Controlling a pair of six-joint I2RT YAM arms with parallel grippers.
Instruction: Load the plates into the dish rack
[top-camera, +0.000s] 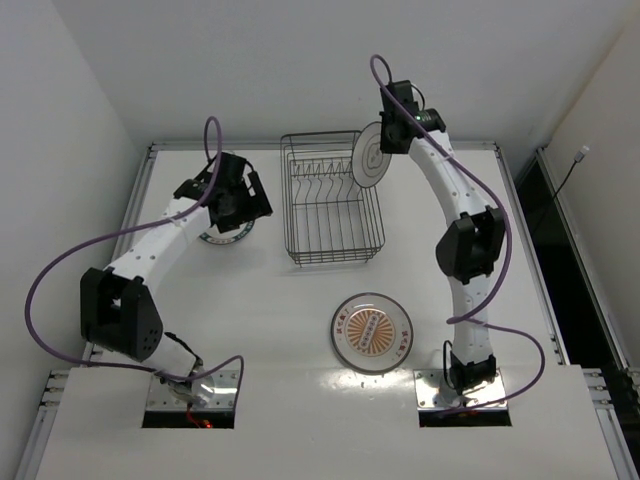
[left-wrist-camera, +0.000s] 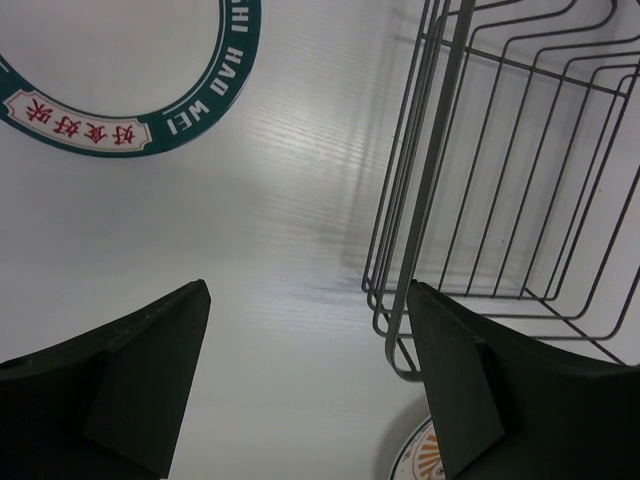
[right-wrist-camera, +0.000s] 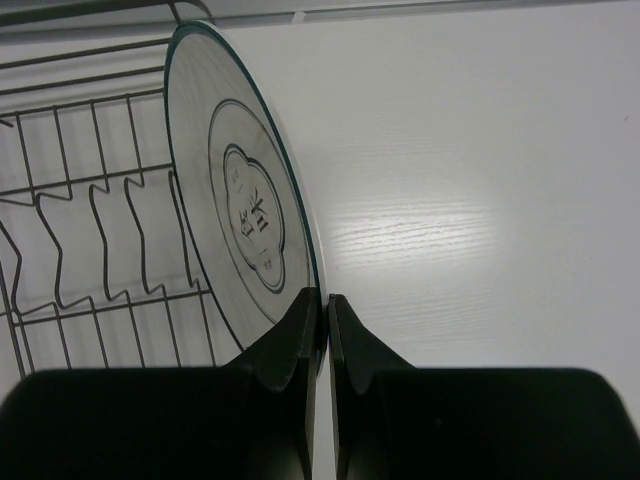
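The dark wire dish rack (top-camera: 332, 200) stands at the table's back centre. My right gripper (top-camera: 392, 137) is shut on the rim of the white plate with the grey emblem (top-camera: 369, 155) and holds it on edge over the rack's right side; the right wrist view shows the plate (right-wrist-camera: 240, 220) pinched between the fingers (right-wrist-camera: 322, 310) beside the rack's tines (right-wrist-camera: 90, 240). The orange-brown centred plate (top-camera: 371, 332) lies flat in front of the rack. The blue-rimmed plate (top-camera: 228, 236) lies left of the rack, mostly hidden under my open, empty left gripper (top-camera: 235, 200). The left wrist view shows this plate's rim (left-wrist-camera: 130, 125) and the rack's corner (left-wrist-camera: 420, 250).
The table's metal edge rail (top-camera: 140, 200) runs along the left side and the back. White walls stand close behind and on both sides. A dark gap (top-camera: 570, 250) lies beyond the table's right edge.
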